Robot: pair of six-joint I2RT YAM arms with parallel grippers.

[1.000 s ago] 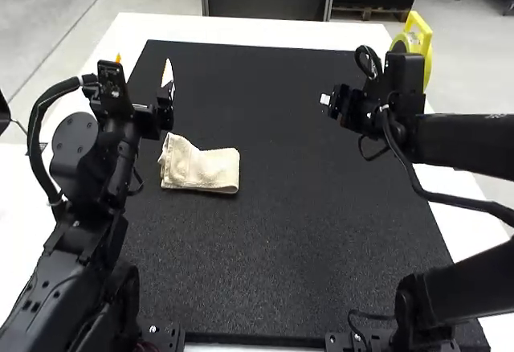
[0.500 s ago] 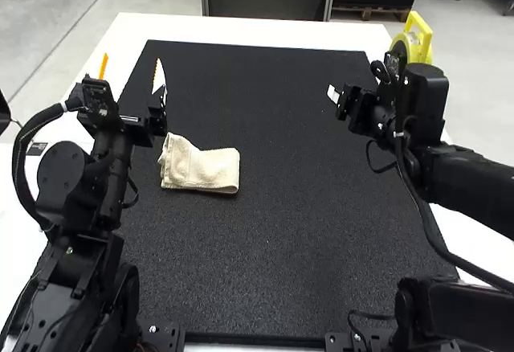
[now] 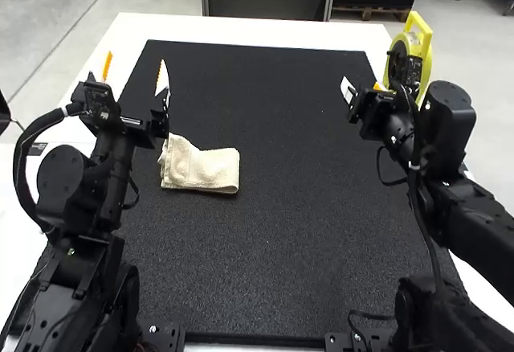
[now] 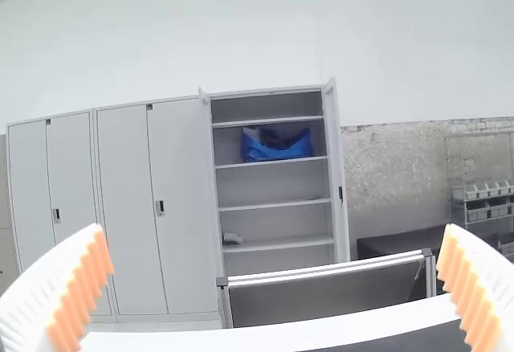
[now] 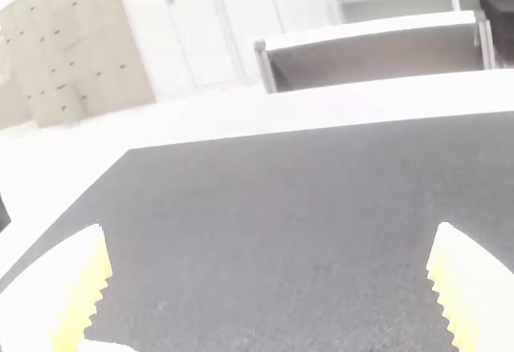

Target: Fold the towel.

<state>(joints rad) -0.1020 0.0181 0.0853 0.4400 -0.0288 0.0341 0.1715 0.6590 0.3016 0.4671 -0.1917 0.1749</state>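
Towel (image 3: 210,170) layers too small to tell; right arm (image 3: 482,227) cut off.

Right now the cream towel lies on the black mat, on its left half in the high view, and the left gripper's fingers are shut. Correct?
Not the fingers: the left wrist view shows the left gripper wide open. The cream towel is on the left half of the black mat, as you say.

Both the left arm (image 3: 84,215) and the right arm (image 3: 478,215) are black, with chunky, rounded joints. A thick black cable (image 3: 18,171) loops out beside the left arm, which carries a tiny green spot (image 3: 71,251); a slimmer black cable (image 3: 423,231) runs along the right. The fingers (image 4: 28,292) are white, their ribbed pads (image 4: 87,292) orange.
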